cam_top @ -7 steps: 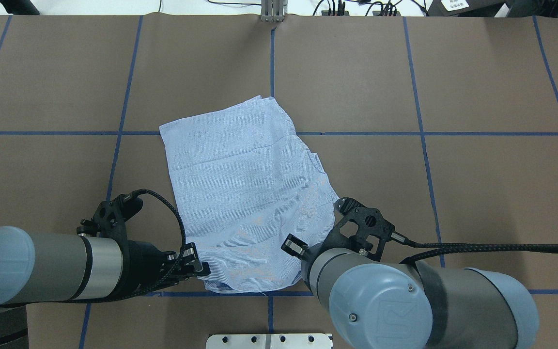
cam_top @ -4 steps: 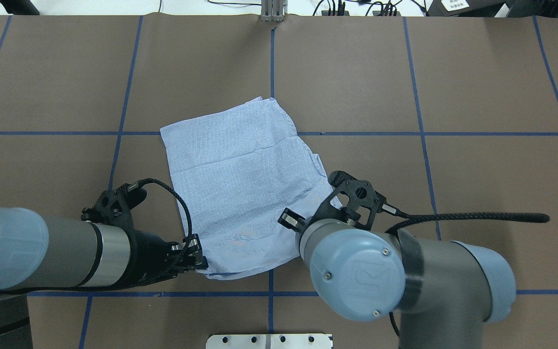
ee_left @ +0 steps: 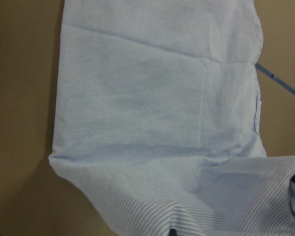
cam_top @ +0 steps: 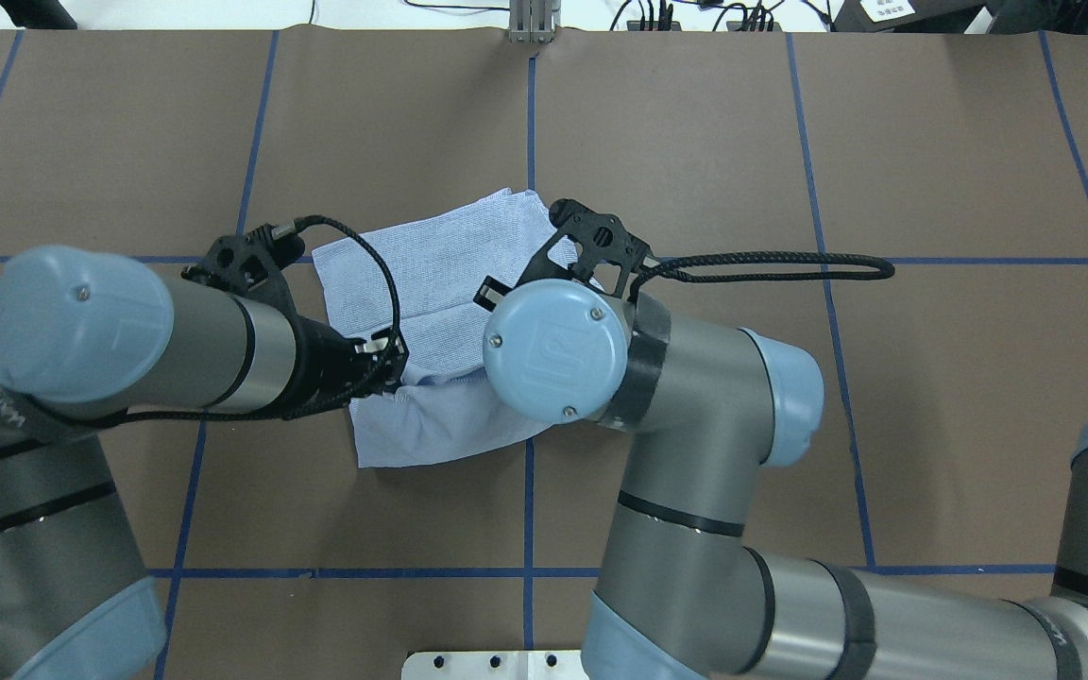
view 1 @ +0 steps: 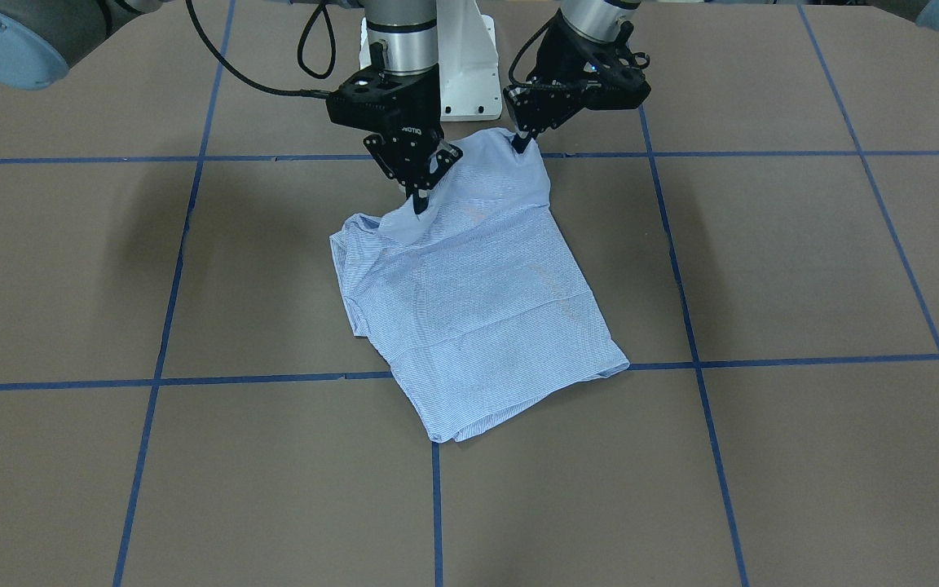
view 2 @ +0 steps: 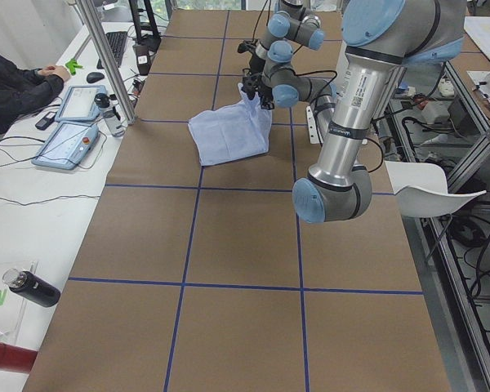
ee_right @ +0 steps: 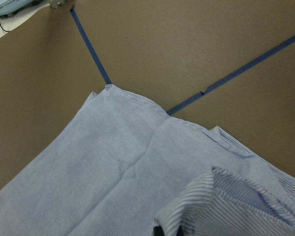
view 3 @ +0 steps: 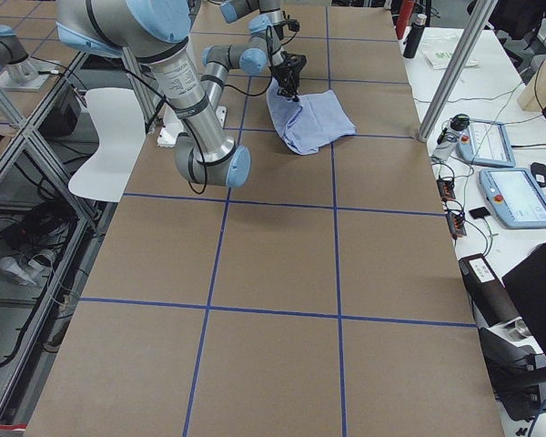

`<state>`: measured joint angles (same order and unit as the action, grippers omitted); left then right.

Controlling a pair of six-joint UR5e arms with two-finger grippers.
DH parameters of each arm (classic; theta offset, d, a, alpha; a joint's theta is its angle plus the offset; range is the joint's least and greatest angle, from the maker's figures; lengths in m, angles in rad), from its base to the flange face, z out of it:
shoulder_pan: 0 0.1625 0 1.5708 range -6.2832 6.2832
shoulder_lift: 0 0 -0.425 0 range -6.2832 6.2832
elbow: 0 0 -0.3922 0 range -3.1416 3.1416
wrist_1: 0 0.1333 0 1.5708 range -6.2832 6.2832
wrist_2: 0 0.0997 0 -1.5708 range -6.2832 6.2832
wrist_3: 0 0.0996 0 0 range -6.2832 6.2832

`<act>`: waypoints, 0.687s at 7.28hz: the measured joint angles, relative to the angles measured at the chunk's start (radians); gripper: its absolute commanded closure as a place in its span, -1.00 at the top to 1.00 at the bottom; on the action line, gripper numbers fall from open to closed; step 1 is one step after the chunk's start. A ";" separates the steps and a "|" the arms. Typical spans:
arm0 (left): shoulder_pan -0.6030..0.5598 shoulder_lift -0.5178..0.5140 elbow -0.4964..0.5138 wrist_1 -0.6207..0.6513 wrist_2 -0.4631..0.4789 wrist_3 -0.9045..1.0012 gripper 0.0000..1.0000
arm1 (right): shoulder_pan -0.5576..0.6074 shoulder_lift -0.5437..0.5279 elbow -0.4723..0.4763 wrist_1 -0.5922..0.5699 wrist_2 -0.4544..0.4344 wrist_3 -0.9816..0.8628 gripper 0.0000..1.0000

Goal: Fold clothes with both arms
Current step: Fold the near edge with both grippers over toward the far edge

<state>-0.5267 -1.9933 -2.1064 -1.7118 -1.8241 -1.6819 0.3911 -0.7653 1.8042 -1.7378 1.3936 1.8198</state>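
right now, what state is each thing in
shirt: partly folded, its robot-side edge lifted at two points, the rest flat on the table
left end effector: shut on the shirt's raised edge
right end effector: shut on the shirt's raised edge, lower than the left one in the front-facing view

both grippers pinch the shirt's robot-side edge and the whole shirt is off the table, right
No: the left gripper and right gripper pinch that edge, but only it is lifted; most of the shirt lies on the table, per the exterior front-facing view.
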 measured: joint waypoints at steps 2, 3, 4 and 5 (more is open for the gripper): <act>-0.092 -0.051 0.113 0.008 0.000 0.122 -1.00 | 0.055 0.078 -0.161 0.059 0.002 -0.061 -1.00; -0.125 -0.086 0.195 0.006 0.000 0.174 -1.00 | 0.077 0.106 -0.253 0.125 0.003 -0.089 -1.00; -0.151 -0.119 0.275 0.000 0.000 0.217 -1.00 | 0.097 0.130 -0.339 0.191 0.013 -0.120 -1.00; -0.172 -0.141 0.344 -0.013 0.001 0.257 -1.00 | 0.114 0.157 -0.419 0.240 0.035 -0.158 -1.00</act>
<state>-0.6985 -2.1339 -1.7622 -1.7245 -1.8230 -1.4247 0.5050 -0.6079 1.3855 -1.4978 1.4287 1.6615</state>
